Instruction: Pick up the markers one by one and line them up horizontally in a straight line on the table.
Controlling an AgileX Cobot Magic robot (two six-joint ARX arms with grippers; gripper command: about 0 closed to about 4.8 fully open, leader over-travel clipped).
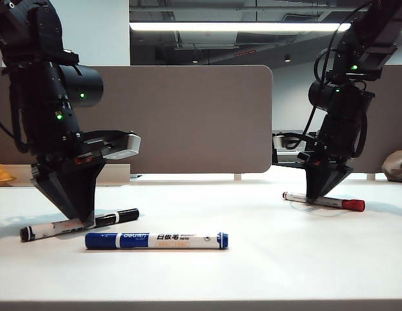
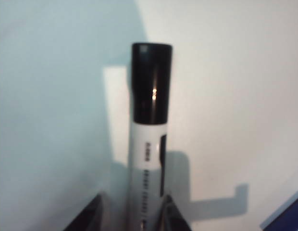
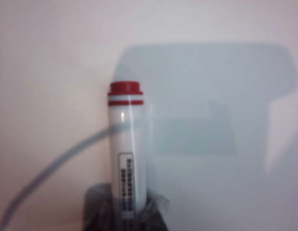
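From the outside camera, the three markers are not in one line yet. The black marker [image 1: 78, 224] lies slanted under the left tool [image 1: 84, 222]. The blue marker [image 1: 155, 240] lies flat and straight just in front of that tool, a bit toward the middle. The red marker [image 1: 324, 201] is well apart from both, under the right tool [image 1: 316, 198], and farther back. So I think most of the job is left: the black and red ones must come into line with the blue one. The white surface [image 1: 266, 272] has lots of bare room between the two tools and in front of them. Its front edge is near the blue marker, and a grey-brown divider wall [image 1: 201, 116] stands behind both tools.

From the left wrist camera, the left tool [image 2: 130, 216] has its two fingers [image 2: 86, 216] spread on each side of the black marker [image 2: 149, 130]. One side shows a gap, so it is not squeezing. A blue corner [image 2: 288, 214] peeks in close by, so there is little room on that side.

From the right wrist camera, the right tool [image 3: 125, 214] has its fingers [image 3: 98, 207] close on both sides of the red marker [image 3: 126, 154]. I cannot tell if it grips it firmly yet. A thin blurry grey line [image 3: 53, 163] curves past; I cannot tell what it is. The surface past the red end is bare
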